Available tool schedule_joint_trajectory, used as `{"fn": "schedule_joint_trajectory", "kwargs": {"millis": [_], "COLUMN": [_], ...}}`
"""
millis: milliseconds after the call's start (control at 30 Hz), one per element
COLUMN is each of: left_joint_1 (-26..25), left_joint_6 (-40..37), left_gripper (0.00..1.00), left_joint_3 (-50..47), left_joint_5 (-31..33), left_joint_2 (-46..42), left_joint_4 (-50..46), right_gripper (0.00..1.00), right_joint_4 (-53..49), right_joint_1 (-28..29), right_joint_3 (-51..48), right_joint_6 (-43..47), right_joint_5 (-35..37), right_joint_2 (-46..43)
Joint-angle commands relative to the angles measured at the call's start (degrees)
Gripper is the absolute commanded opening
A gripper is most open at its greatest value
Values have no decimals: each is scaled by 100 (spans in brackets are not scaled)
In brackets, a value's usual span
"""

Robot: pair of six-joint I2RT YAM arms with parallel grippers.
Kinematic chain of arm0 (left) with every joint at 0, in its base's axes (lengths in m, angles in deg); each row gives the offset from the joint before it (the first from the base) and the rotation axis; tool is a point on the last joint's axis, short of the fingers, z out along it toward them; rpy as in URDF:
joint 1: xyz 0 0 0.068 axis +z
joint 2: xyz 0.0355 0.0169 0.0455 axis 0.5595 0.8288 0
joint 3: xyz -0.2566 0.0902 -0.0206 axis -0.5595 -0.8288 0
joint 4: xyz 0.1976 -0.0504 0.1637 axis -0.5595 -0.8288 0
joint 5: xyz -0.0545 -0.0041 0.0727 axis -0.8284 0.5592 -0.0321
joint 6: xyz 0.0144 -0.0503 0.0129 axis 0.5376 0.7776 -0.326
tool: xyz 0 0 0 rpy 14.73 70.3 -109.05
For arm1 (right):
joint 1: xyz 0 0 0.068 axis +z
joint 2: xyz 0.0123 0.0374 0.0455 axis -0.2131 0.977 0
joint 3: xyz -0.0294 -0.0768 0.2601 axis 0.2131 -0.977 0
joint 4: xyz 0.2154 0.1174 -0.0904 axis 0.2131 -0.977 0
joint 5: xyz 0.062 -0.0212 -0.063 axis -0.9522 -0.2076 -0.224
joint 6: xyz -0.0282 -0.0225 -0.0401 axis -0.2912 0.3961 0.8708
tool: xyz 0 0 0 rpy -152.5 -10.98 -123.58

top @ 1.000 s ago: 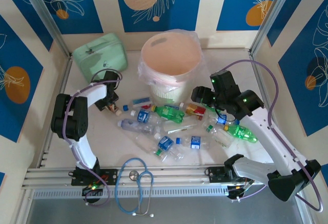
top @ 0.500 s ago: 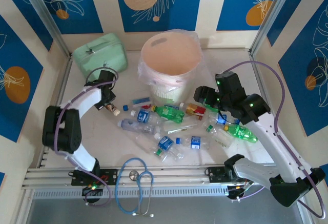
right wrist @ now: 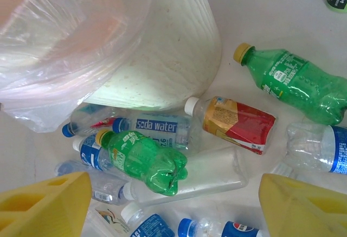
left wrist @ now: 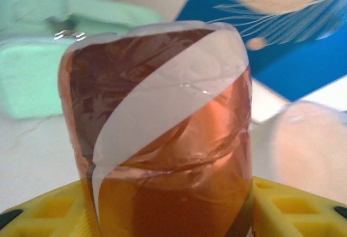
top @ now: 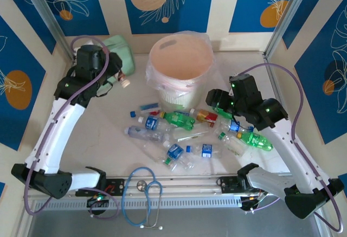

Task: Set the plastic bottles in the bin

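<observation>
One brown bottle is up off the table — clamped between the yellow fingers of the left gripper, with its white cap facing the bin. It hangs left of the bin's rim, not over the opening, just in front of the mint case.

Other bottles lie flat in a loose pile on the table right in front of the bin:
- green bottle, with the red-and-yellow bottle just beside it
- several clear ones with blue labels, e.g. the blue-label bottle
- second green bottle off to the right

The right wrist view shows a soda-water bottle lying at the foot of the bin, with the green bottle overlapping it.

Bin is upright, with its clear liner bulging over the rim.

Right gripper hovers over the right side of the pile — jaws apart, gripping nothing.

Stethoscope lies near the front edge, apart from the pile.
</observation>
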Motion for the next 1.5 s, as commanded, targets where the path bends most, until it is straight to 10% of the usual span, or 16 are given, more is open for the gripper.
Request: {"fn": "schedule_joint_trajectory", "kwargs": {"millis": [0, 667, 1467], "left_joint_1": [-311, -1435, -1658], "left_joint_6": [-172, -58, -424], "left_gripper": [56, 57, 73], "left_joint_3": [539, 2415, 2727], "left_joint_5": [-512, -726, -591], "left_joint_2": [422, 3042, 2925], "left_joint_4": [440, 1691, 1006], "right_gripper": [81, 81, 82], "right_joint_4": [-98, -277, -840], "right_joint_1": [-20, -81, -290], "right_joint_3": [175, -79, -107], "right_joint_6": [-77, -148, -567], "right_joint_5": [-53, 94, 691], "right_joint_2": [-108, -457, -361]}}
